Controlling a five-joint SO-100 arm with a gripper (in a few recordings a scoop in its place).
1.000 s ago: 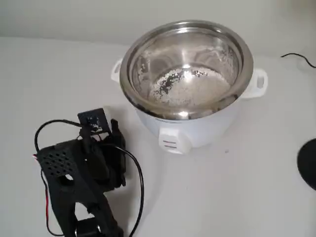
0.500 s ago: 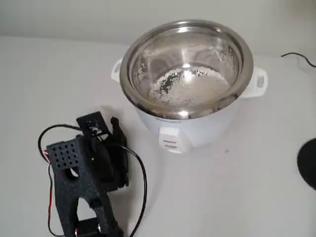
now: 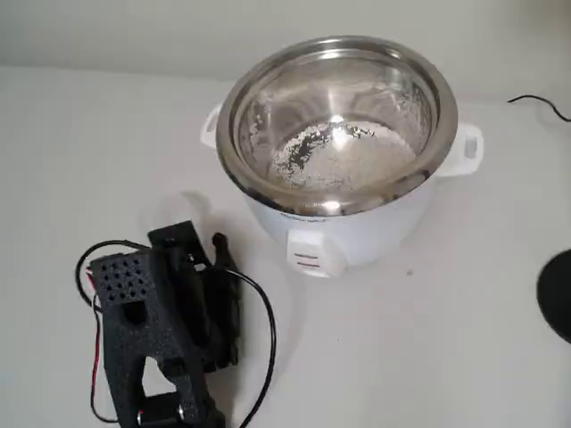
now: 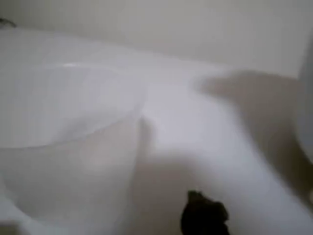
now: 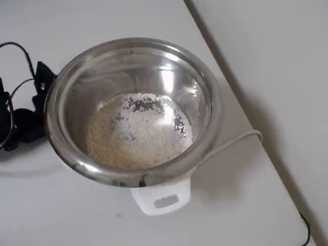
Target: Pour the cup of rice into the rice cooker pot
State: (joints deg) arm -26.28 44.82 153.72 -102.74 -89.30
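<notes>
Arm (image 3: 165, 330) has slid right, lower | rice (image 5: 138, 130) in pot (image 3: 337, 125) | cup (image 4: 68, 147) beside jaws, grip unclear | set cup upright on worktop (image 3: 428, 339), withdraw slowly

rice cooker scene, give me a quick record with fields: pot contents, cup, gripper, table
pot contents: rice lies across the bottom of the rice cooker pot
cup: translucent cup close to the wrist camera, blurred; contents cannot be told
gripper: gripper low over the table, left of the cooker in the fixed view; jaws unclear
table: white table; a cooker cord runs off the cooker
</notes>
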